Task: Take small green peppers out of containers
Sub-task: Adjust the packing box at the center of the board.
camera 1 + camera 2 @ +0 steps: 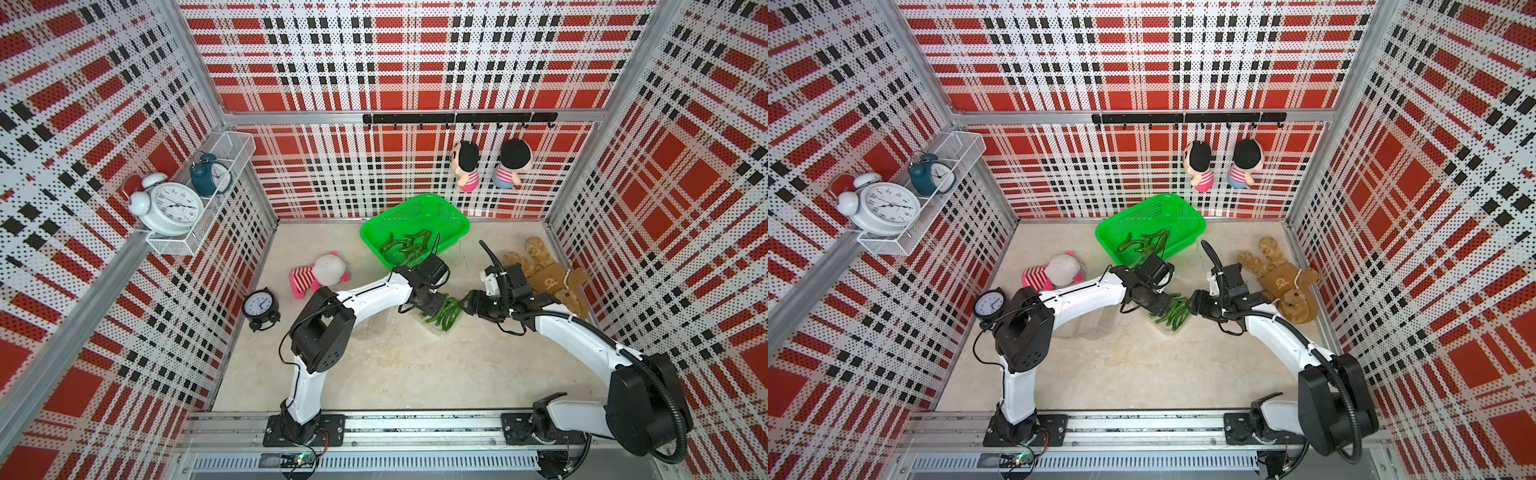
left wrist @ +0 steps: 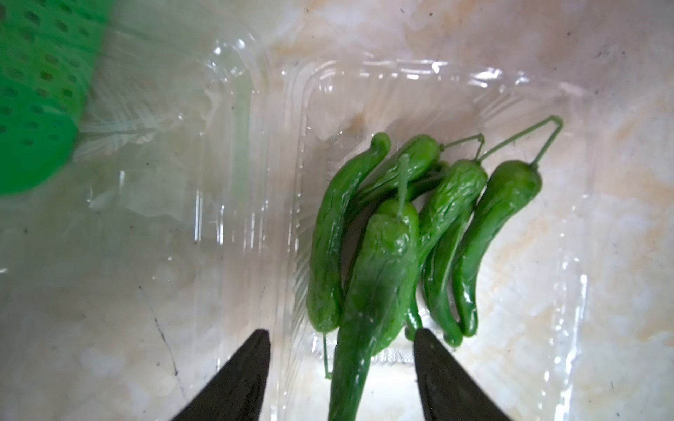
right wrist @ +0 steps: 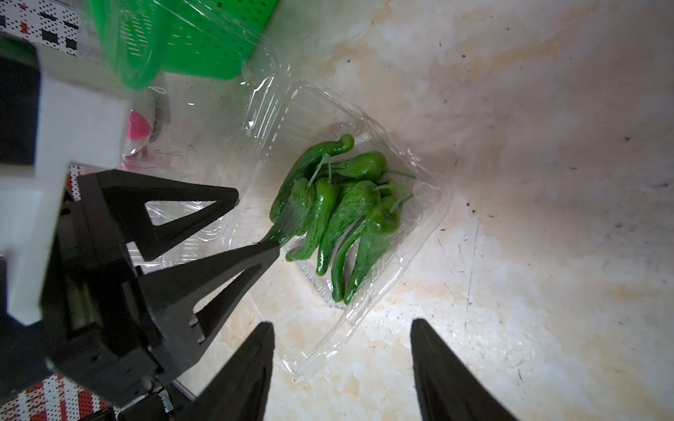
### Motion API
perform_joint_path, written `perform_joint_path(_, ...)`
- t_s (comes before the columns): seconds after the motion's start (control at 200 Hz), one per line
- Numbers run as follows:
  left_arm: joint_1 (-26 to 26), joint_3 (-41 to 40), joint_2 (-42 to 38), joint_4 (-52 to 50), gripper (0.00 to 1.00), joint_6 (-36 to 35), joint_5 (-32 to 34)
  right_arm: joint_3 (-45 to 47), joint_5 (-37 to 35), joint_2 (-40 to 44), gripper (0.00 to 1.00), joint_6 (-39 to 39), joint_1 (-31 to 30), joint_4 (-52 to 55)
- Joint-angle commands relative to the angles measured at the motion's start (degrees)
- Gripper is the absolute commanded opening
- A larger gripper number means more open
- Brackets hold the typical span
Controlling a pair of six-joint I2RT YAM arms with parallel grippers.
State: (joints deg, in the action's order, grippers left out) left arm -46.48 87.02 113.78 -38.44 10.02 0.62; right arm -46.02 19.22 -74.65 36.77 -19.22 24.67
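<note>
Looking down in both top views, the clear container [image 1: 432,323] is very hard to see on the tabletop [image 1: 395,365]. Only the small green peppers [image 1: 445,313] in it stand out, between the left pincer [image 1: 435,305] and the right pincer [image 1: 464,303]. The pincer tips are too small to judge there. More peppers lie in the green basket [image 1: 415,208].

In the left wrist view, the left pincer [image 2: 341,333] is open. One pepper [image 2: 379,262] runs between its fingers and is cut off at the picture's edge. The rest lie packed side by side, shiny and wrinkly, with thin stems.

In the right wrist view, the right pincer [image 3: 343,324] is open and empty, near the container's rim. One left finger [image 3: 219,264] sits right at a pepper's end.
</note>
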Motion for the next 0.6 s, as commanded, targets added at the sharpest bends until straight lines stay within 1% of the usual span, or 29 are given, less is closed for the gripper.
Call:
perform_joint_path(0.0, -0.7, -0.2, -2.1, -1.2, 0.62, -0.2, -0.9, 1.1, -0.6, 2.1, 0.63, 0.4, 0.0, -0.9)
perform_joint_path(0.115, -1.3, -0.1, -1.9, -1.7, 0.55, 0.0, -1.4, 2.1, -0.8, 2.9, 0.63, 1.0, 0.1, -1.3)
perform_joint_path(0.22, -2.4, 1.0, -2.1, -3.2, 0.54, -0.2, -0.8, 3.2, -0.8, 3.8, 0.63, 2.0, 0.0, -2.0)
perform_joint_path(0.306, -3.2, 1.7, -2.7, -4.6, 0.55, -0.3, 0.6, 4.1, -0.9, 4.6, 0.64, 2.7, 0.0, -2.6)
perform_joint_path(0.406, -3.8, 2.0, -3.9, -5.3, 0.61, 1.1, 3.0, 5.2, -0.9, 5.4, 0.64, 3.4, 0.0, -3.2)
perform_joint_path(0.506, -4.1, 1.8, -5.6, -5.2, 0.62, 3.5, 5.5, 5.7, -1.3, 6.3, 0.64, 3.7, 0.1, -2.7)
perform_joint_path(0.596, -4.4, 2.5, -6.3, -5.2, 0.62, 4.7, 5.8, 6.1, -1.5, 7.2, 0.64, 3.9, 0.1, -3.0)
